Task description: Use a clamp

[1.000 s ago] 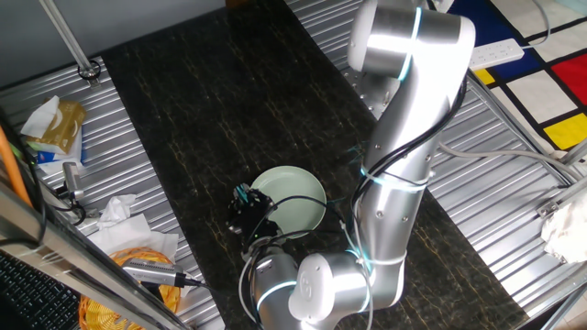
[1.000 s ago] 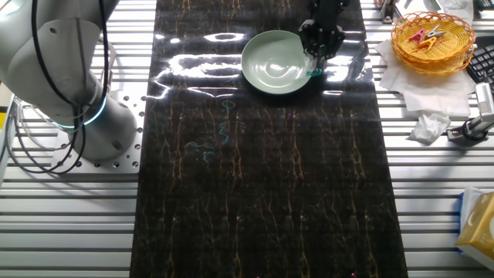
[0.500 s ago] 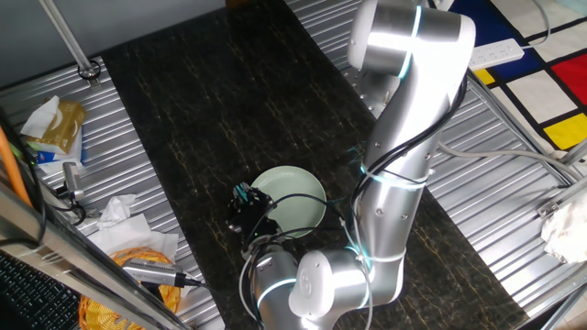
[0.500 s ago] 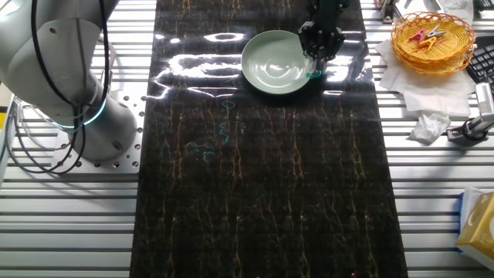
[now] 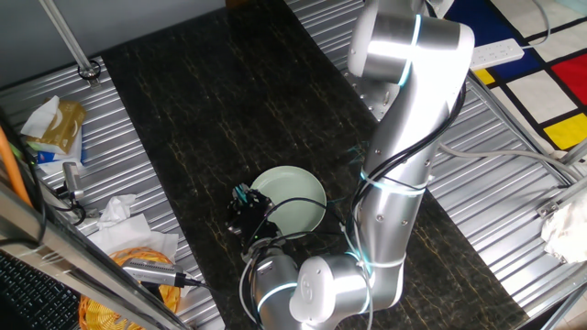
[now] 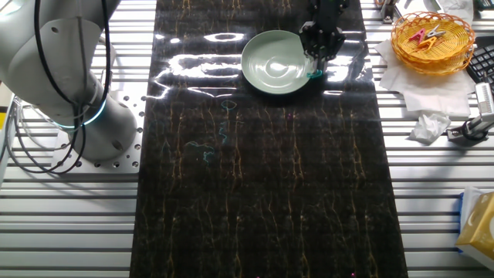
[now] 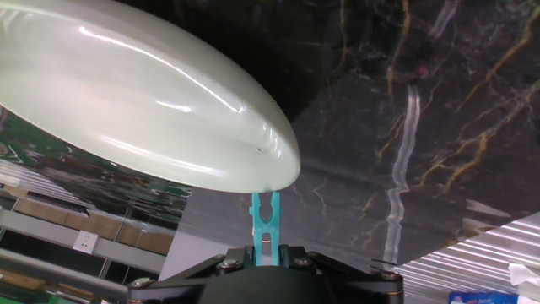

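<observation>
Jaws pinch teal clamp (image 7: 265, 223), prongs beside pale plate (image 7: 126, 101) rim; no writing legible.

A dark marbled mat (image 6: 262, 177) covers the middle of a ribbed metal table (image 6: 432, 201). On the mat rests a pale green plate (image 6: 274, 63), its rim just beside the fingers (image 6: 318, 52). Off the mat, away from the fingers, the table carries a wicker basket (image 6: 432, 35) on white paper (image 6: 413, 85) and a crumpled tissue (image 6: 429, 126).
</observation>
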Tool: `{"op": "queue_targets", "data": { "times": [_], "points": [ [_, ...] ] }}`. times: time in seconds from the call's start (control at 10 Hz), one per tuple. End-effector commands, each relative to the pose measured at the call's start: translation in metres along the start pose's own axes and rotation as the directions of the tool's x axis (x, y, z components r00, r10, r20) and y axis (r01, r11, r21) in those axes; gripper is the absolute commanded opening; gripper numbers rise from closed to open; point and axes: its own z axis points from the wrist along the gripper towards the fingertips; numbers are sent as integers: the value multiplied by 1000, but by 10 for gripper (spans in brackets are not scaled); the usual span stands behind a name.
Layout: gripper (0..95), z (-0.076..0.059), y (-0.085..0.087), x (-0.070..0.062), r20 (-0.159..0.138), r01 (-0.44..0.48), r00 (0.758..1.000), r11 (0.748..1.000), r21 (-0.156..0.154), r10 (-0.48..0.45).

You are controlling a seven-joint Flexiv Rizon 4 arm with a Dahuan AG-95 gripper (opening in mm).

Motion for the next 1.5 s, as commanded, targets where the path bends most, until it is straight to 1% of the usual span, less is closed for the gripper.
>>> {"op": "queue_targets", "data": {
  "times": [0.1,0.6,1.4,1.5],
  "points": [
    [0,1,1,0,3,-2,1000,1000,4,2],
    [0,4,-1,0,-9,-8,1000,1000,4,8],
    [0,7,-4,0,-6,-5,1000,1000,-4,5],
    [0,7,-4,0,-18,-4,1000,1000,-7,4]
  ]
}}
